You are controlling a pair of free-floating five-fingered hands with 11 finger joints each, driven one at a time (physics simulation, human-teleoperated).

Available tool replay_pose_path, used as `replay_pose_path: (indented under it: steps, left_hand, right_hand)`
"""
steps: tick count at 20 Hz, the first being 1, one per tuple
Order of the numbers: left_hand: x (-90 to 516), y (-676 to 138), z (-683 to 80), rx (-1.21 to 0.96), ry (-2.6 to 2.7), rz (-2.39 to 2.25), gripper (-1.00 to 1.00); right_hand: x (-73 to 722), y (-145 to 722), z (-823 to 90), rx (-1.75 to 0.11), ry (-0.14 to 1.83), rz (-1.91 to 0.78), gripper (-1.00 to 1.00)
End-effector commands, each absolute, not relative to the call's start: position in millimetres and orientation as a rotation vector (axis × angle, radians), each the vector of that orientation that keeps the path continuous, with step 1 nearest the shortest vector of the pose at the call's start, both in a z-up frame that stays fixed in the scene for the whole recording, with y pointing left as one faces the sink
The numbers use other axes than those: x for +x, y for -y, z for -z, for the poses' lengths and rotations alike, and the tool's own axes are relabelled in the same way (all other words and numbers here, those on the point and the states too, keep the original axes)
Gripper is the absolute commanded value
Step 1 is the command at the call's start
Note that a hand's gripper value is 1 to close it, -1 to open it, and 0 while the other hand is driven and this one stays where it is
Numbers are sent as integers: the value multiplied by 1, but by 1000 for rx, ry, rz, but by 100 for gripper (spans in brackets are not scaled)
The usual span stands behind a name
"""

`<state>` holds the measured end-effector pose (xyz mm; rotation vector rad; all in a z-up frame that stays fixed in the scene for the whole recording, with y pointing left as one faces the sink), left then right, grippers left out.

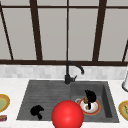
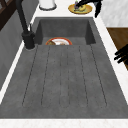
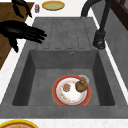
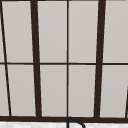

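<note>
My right hand (image 1: 90,96) hovers open in front of the basin, its straight fingers reaching over the sink's front rim in the right side view (image 3: 23,31). Below and beyond it, a red-rimmed white plate (image 3: 71,96) lies on the basin floor with a brown round item (image 3: 81,85) and a small orange piece (image 3: 66,87) on it. My left hand (image 1: 37,111) hangs over the front edge of the drainboard, fingers relaxed and holding nothing; the left side view has its fingers (image 2: 121,55) at the right edge. A big red ball (image 1: 67,115) sits low in the middle of the front view.
A black faucet (image 1: 70,72) stands behind the grey sink (image 1: 45,92). Yellow plates rest on the counter at left (image 1: 2,102) and right (image 1: 123,108). A small red can (image 3: 37,8) is by the left plate. A white container (image 1: 125,82) stands at the far right.
</note>
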<state>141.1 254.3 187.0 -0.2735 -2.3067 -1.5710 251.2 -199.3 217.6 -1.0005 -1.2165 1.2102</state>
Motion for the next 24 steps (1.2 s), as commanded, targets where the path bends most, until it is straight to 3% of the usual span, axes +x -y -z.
replay_pose_path:
  steps: [1, 24]
  left_hand:
    - [141, -254, -187, -274, 2307, 1571, 0]
    - [141, -254, -187, -273, 2307, 1571, 0]
  right_hand:
    - [281, 187, -218, -1046, 1267, -1186, -100]
    - [470, 147, -208, -1054, 1256, -1171, -100]
